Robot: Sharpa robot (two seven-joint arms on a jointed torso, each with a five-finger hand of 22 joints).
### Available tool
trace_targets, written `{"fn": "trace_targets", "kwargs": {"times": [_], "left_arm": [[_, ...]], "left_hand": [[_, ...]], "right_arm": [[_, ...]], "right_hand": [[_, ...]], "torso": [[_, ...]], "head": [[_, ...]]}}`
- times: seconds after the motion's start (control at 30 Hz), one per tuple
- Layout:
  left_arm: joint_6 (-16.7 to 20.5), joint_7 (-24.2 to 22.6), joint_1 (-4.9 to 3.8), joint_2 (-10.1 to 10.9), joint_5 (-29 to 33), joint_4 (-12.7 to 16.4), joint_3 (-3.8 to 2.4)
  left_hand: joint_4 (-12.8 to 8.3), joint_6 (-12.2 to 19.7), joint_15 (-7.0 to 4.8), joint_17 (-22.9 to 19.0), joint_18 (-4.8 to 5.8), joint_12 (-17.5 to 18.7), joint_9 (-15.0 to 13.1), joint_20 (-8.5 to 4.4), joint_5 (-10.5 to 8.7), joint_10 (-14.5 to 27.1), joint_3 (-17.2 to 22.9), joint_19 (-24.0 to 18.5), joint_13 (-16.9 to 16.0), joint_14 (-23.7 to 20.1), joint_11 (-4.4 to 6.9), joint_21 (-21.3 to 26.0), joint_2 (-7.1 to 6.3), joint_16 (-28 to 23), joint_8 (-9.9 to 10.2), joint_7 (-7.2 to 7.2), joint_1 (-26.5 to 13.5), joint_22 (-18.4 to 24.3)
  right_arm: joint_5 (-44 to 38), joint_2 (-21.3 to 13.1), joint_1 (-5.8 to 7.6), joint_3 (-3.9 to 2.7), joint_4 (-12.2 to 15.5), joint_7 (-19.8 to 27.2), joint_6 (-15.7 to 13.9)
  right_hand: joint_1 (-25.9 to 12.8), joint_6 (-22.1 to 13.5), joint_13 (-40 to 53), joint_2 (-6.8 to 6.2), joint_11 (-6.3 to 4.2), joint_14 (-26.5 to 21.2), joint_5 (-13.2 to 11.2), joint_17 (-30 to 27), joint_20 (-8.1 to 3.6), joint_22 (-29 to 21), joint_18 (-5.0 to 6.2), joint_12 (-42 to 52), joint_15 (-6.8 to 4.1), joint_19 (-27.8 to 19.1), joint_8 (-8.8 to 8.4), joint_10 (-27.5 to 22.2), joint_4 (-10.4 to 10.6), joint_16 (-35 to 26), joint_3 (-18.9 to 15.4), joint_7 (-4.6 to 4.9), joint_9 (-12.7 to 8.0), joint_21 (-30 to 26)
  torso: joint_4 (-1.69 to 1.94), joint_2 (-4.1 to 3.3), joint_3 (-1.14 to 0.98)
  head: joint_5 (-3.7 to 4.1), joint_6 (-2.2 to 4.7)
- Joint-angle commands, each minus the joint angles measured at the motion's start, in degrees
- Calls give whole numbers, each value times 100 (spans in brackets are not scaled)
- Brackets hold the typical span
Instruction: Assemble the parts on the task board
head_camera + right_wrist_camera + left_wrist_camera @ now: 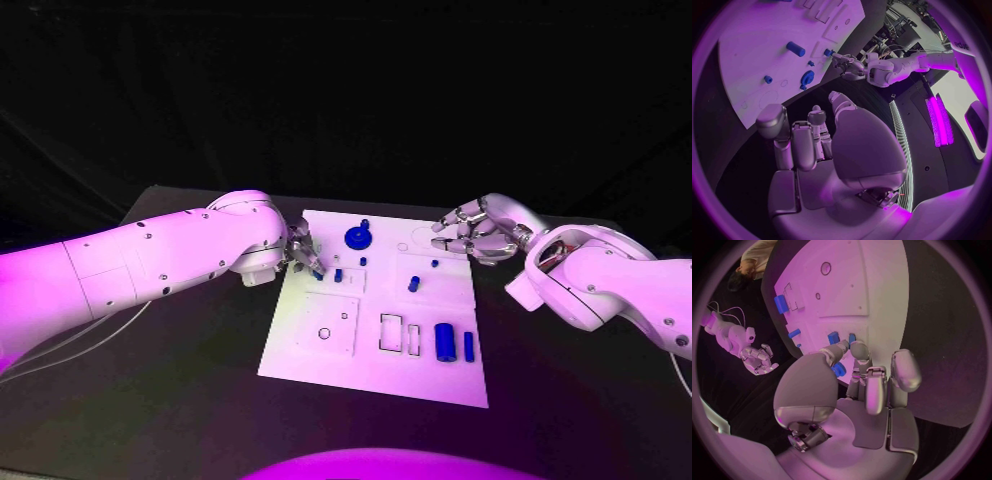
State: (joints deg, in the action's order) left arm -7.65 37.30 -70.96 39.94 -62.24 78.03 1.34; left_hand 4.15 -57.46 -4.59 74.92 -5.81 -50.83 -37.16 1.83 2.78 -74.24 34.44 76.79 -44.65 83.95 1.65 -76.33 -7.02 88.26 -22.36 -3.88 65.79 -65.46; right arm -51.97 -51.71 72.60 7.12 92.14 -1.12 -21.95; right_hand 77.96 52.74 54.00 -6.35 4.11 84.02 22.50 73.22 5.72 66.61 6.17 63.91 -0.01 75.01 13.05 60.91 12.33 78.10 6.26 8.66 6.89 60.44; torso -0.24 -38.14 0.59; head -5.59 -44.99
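The white task board [378,372] lies in the middle of the black table. My left hand [300,250] is at the board's left edge and pinches a small blue part [839,370] between thumb and finger, just above the board [879,295]. Close by are two small blue pegs [338,274] [362,261] and a round blue part [358,236]. My right hand [476,236] hovers over the board's far right corner, its fingers bent and holding nothing. The right wrist view shows that hand [811,145] above the board [761,55], with the left hand [848,64] beyond it.
More blue parts are on the board: a small peg [413,283], a thick cylinder [446,342] and a thin bar [469,346] near the front right. Empty rectangular slots [391,332] sit beside them. Bare black table [173,400] surrounds the board.
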Motion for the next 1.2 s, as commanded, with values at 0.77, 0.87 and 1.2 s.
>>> {"fn": "trace_targets", "kwargs": {"times": [0.77,0.87,1.2], "left_arm": [[-316,75,6,-33,-30,-45,-1],[-317,76,6,-42,-28,-49,-1],[-255,86,5,-70,-15,-82,-1]], "left_hand": [[66,-246,-47,1307,57,-34,-10,-35,7,-26,-42,22,-2,545,35,-19,-90,34,-69,190,-140,-10],[87,-252,-50,1306,57,-44,-13,-39,7,-33,-55,23,-12,545,37,-20,-108,33,-79,193,-170,-11],[268,-269,-53,1306,58,-42,-15,-47,7,-41,-163,23,-3,545,37,-16,-197,33,-113,192,-385,-9]], "right_arm": [[-29,4,-18,0,-7,48,73],[-28,7,-20,0,-8,49,73],[-26,6,-21,0,-8,48,69]], "right_hand": [[-46,-41,-2,5,-13,195,30,-5,-6,-5,33,-18,-41,-33,34,-32,38,-29,4,14,5,-20],[-46,-41,-2,5,-13,195,30,-5,-6,-5,33,-18,-41,-33,34,-32,38,-29,4,14,5,-20],[-46,-41,-2,5,-13,195,30,-5,-6,-5,33,-18,-41,-33,34,-32,38,-29,4,14,5,-20]], "torso": [[3,-2,6],[0,-2,4],[-1,0,1]], "head": [[-6,-11],[-8,-21],[-11,-19]]}}
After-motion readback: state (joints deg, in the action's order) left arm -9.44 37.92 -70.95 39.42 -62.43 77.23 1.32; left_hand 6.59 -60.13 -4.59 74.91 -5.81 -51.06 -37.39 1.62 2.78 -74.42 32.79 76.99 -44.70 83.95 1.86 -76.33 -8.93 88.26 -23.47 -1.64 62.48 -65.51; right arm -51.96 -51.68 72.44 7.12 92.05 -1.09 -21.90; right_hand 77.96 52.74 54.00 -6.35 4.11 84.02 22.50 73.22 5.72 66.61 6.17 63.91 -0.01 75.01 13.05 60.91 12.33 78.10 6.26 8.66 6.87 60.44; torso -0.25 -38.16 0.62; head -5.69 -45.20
